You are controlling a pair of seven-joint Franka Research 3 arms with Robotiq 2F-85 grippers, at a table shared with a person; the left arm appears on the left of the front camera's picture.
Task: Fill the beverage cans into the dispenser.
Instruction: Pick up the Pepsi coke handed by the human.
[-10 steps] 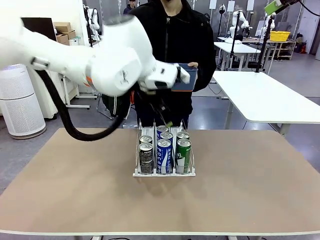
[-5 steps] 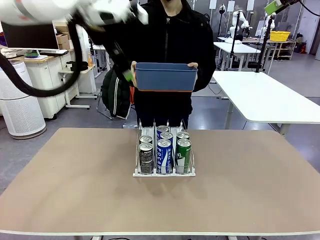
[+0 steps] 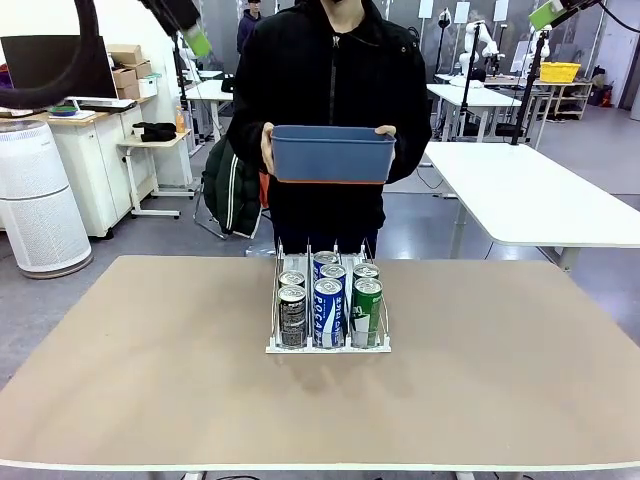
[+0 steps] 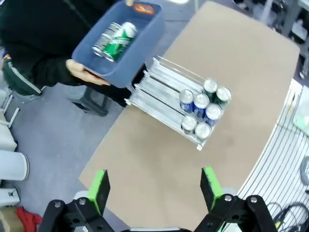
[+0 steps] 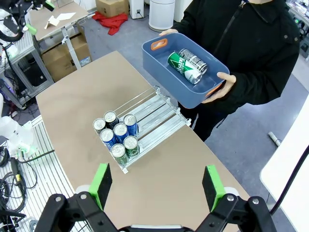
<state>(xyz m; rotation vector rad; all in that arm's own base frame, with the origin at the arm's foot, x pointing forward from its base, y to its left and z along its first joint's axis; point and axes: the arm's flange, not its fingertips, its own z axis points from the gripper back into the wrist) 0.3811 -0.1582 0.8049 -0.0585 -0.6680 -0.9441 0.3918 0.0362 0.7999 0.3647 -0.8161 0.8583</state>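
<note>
The dispenser stands mid-table with several beverage cans at its near end: black ones in the left lane, blue-and-white in the middle, green on the right. A person behind the table holds a blue tub. Inside the tub lie a green can and a dark can. My left gripper hangs open high above the table, to the left of the dispenser and the tub. My right gripper is also open and empty, high up to the right of the dispenser.
The tabletop is bare on both sides of the dispenser. In the front view the left gripper sits at the top left edge and the right gripper at the top right. White tables stand behind the person.
My left arm has swung up and away from above the dispenser to the top left of the front view, uncovering the person and the tub. The cans and the dispenser stayed put.
</note>
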